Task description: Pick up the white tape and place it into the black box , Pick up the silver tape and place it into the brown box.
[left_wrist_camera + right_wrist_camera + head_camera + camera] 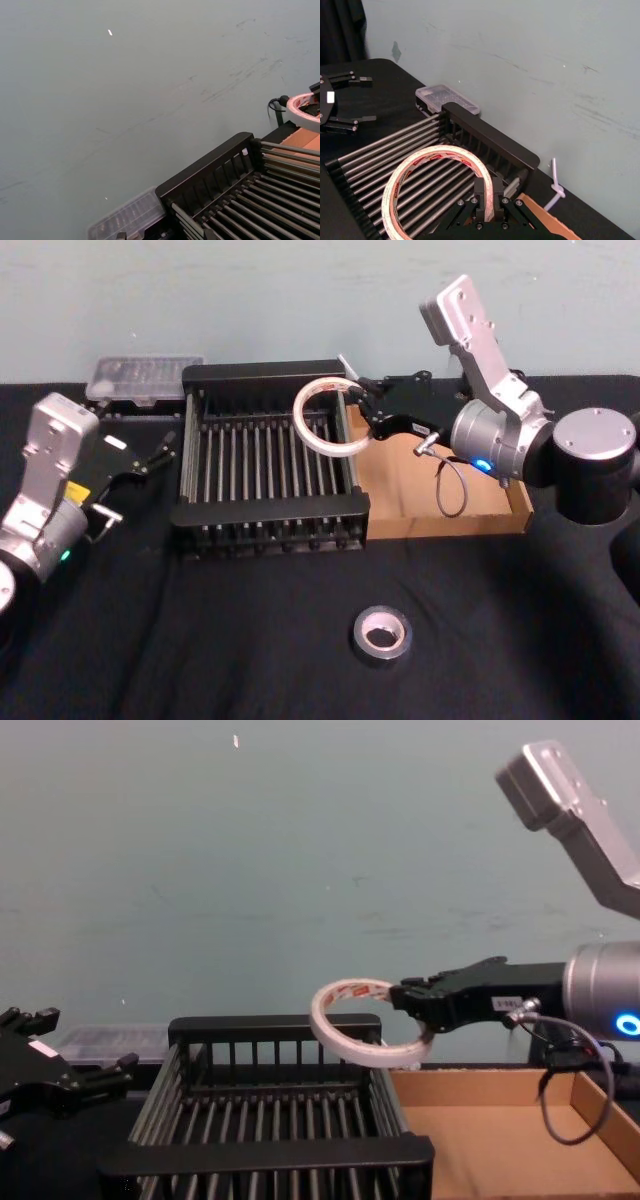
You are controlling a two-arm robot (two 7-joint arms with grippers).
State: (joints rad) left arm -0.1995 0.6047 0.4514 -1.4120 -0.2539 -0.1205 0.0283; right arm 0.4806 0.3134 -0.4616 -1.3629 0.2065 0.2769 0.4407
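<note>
Tape first: the white tape [326,418], a thin ring with red print, is pinched by its rim in the right gripper [366,405], whose fingers [485,194] are closed on either side of the band, as the right wrist view shows plainly. The ring hangs in the air, tilted, above the far right corner of the black box [270,508], clear of its bars and rim. From the chest view the tape [358,1022] sits a little above the basket's back wall [275,1024]. The brown box [470,508] lies just to the right of the basket, their walls apparently touching, though the seam is hard to make out. The silver tape [382,634] lies flat on the black table [250,640], nearer the robot and well apart from both boxes. The left gripper [148,456] hovers left of the basket with its fingers spread wide and nothing between them. A clear plastic case [143,376] sits behind the basket's far left corner.
</note>
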